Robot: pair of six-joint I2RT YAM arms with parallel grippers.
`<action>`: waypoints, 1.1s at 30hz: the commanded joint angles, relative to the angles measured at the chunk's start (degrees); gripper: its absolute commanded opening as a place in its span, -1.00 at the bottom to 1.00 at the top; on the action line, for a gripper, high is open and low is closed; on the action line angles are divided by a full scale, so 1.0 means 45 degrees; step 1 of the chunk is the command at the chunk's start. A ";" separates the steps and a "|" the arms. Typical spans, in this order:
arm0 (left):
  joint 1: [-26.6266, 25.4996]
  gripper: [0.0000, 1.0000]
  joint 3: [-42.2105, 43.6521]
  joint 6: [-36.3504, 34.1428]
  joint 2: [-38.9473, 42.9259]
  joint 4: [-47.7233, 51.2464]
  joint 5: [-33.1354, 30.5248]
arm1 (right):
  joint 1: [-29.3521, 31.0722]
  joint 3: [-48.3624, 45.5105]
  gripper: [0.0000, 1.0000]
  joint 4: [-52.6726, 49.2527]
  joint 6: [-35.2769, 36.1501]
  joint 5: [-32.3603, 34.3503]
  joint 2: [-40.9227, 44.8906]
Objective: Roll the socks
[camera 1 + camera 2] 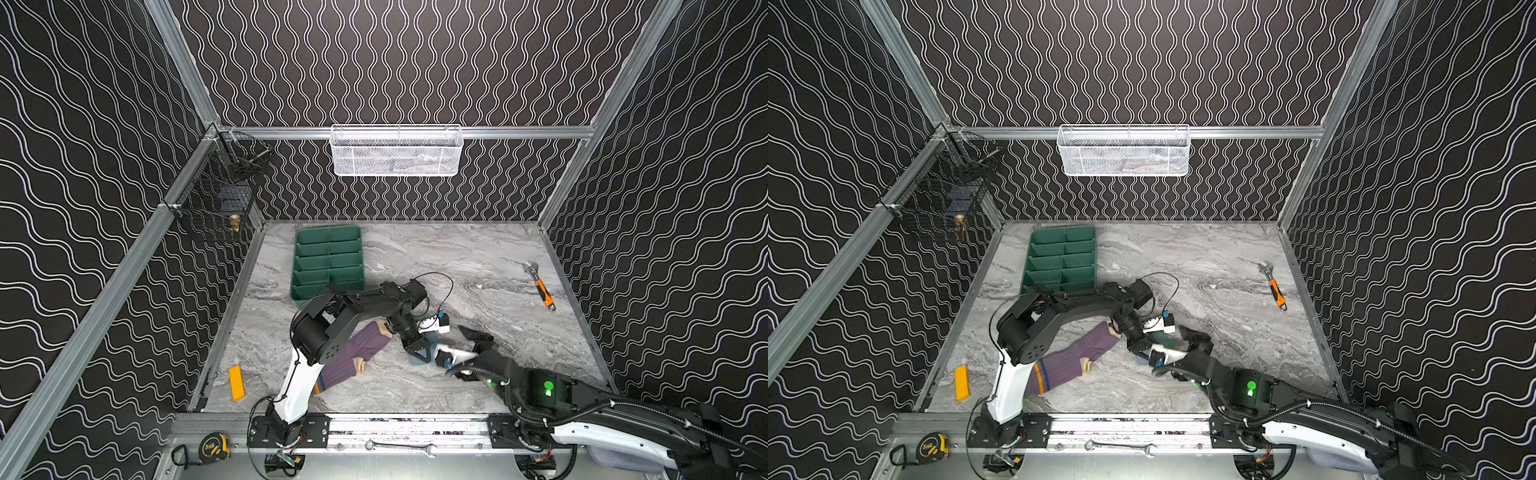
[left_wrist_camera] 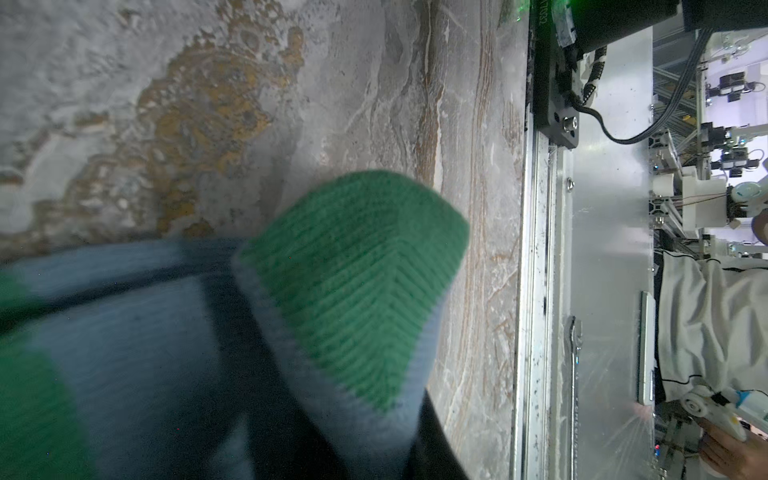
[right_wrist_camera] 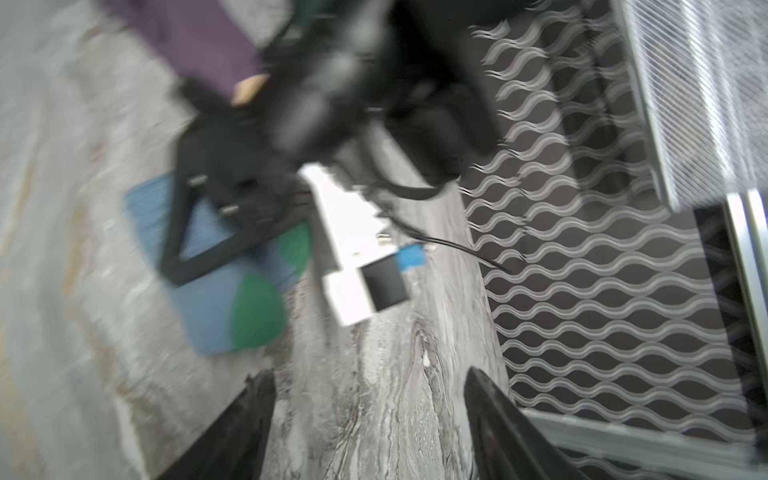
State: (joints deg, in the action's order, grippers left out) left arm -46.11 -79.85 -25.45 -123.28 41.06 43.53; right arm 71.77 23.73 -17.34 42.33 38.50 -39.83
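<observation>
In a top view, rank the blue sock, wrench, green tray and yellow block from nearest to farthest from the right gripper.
1. blue sock, just left of the right gripper
2. wrench, back right
3. green tray, back left
4. yellow block, front left edge

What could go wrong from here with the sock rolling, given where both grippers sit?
1. The left gripper is shut on the blue sock, while the right gripper is open over the table with nothing between its fingers. With only one grip, the partly folded sock may spring loose.
2. In both top views the two grippers are close together and might collide.
3. The left arm reaches over the purple sock and could drag it.
</observation>
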 commanded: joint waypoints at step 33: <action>-0.0019 -0.47 0.0698 0.0451 0.0699 0.0375 -0.5019 | -0.1046 0.1315 -1.00 -0.1371 -0.1082 -0.5544 -0.9131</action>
State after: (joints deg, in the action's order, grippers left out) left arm -46.26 -78.13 -24.29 -120.66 43.66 41.54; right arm 66.65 30.39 -8.49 42.15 25.43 -80.73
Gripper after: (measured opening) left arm 0.253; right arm 0.100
